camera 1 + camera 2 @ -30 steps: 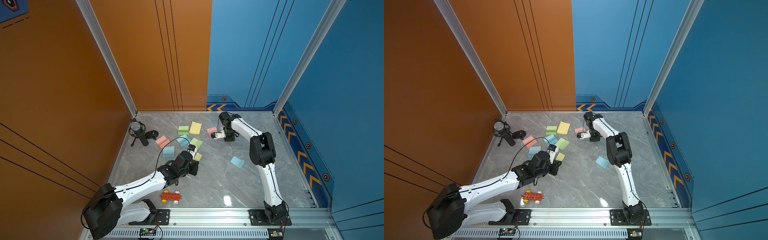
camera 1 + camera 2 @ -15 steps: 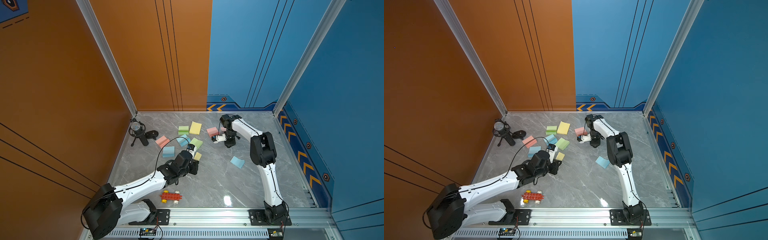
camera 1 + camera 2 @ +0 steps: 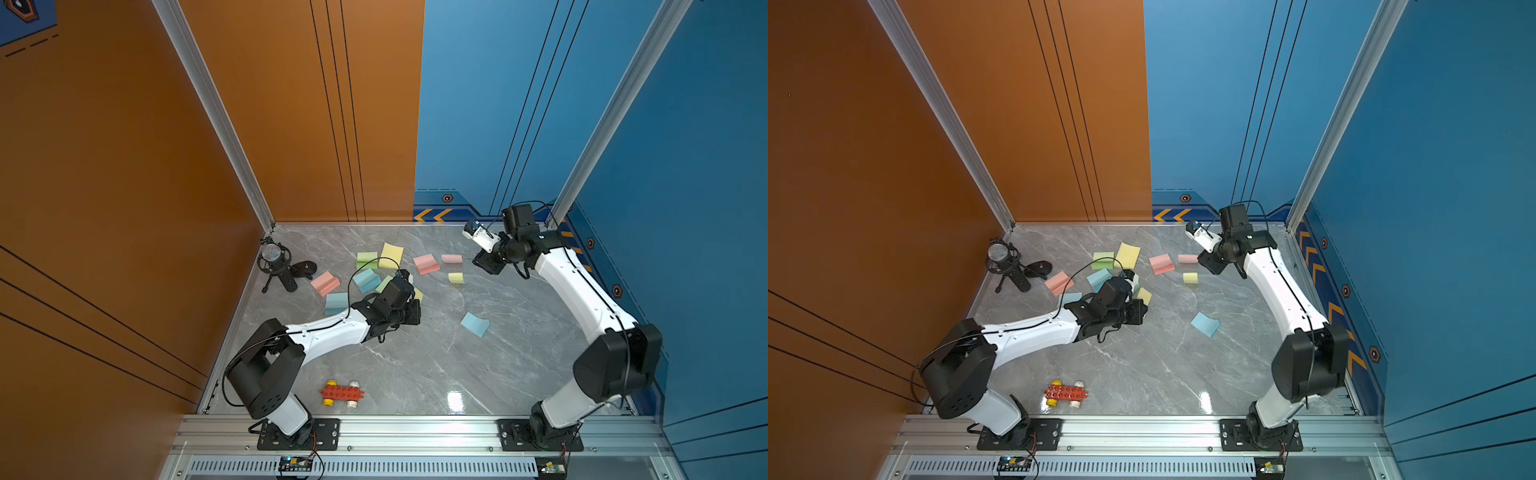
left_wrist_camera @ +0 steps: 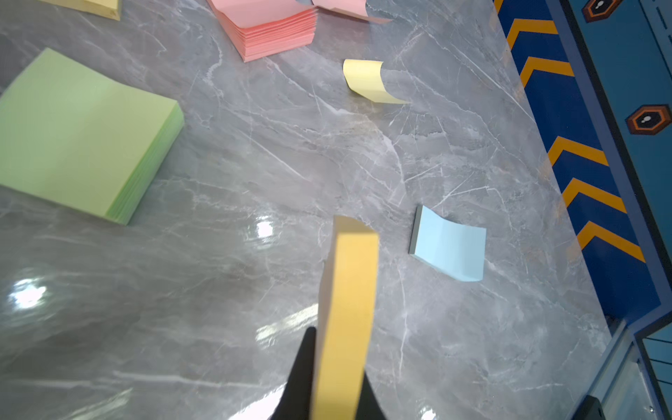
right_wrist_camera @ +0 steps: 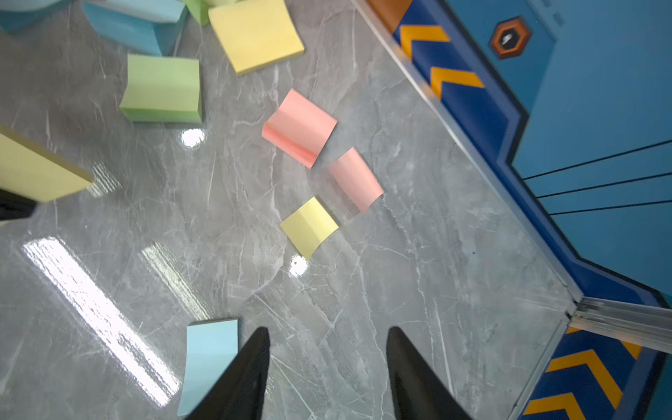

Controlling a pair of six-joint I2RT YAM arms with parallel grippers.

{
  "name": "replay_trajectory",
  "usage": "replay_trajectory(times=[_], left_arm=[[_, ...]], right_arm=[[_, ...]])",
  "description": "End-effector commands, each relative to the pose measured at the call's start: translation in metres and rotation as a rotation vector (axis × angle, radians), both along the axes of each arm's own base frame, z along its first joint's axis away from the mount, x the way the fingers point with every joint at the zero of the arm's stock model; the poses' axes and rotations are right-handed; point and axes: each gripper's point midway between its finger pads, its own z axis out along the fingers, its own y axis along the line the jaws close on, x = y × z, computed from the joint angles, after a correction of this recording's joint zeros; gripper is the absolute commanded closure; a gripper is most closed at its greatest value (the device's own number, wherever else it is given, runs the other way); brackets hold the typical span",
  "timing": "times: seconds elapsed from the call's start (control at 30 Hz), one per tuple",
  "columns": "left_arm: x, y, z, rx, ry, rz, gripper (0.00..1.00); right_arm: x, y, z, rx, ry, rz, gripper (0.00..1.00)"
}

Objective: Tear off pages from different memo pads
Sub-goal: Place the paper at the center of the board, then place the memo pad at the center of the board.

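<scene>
Near the middle of the grey marble surface (image 3: 415,365), the left fingers (image 4: 302,382) are pinching a small yellow memo pad (image 4: 345,309). It stands on its edge between them, and I cannot tell if its lower side touches the surface. A large green memo pad (image 4: 83,138) lies flat near this hand.

Close to the far right corner, the right fingers (image 5: 251,367) are spread apart, with nothing between them, and they hover over bare marble. Three loose pages lie on the surface. The yellow page (image 5: 309,227) is curled and lies just beside the pink page (image 5: 356,180). The blue page (image 5: 211,360) lies alone, well apart from these two, between the two arms. A pink memo pad (image 5: 300,127) sits just beside the pink page, with its top sheets a little lifted.

Further to the left, in a top view, a big yellow memo pad (image 3: 390,255) and a small green memo pad (image 3: 366,259) lie side by side. Two blue memo pads (image 3: 367,279) (image 3: 336,302) and a second pink memo pad (image 3: 325,283) are near them. A microphone (image 3: 274,266) on a small tripod stands by the orange wall. A red toy car (image 3: 341,392) lies near the front edge, well apart from all the paper.
</scene>
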Motion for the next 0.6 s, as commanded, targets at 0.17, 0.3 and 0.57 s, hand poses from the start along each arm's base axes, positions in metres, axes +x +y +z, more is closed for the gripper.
replay_trajectory(times=[0.17, 0.3, 0.57], left_arm=[[0.054, -0.055, -0.01, -0.112, 0.099, 0.051, 1.0], [0.075, -0.063, -0.035, -0.129, 0.165, 0.134, 1.0], [0.118, -0.059, -0.067, -0.085, 0.218, 0.244, 1.0]], right_arm=[[-0.059, 0.004, 0.023, 0.456, -0.122, -0.25, 0.34], [-0.091, -0.004, 0.043, 0.568, -0.204, -0.287, 0.33], [-0.134, -0.016, 0.066, 0.63, -0.293, -0.301, 0.31]])
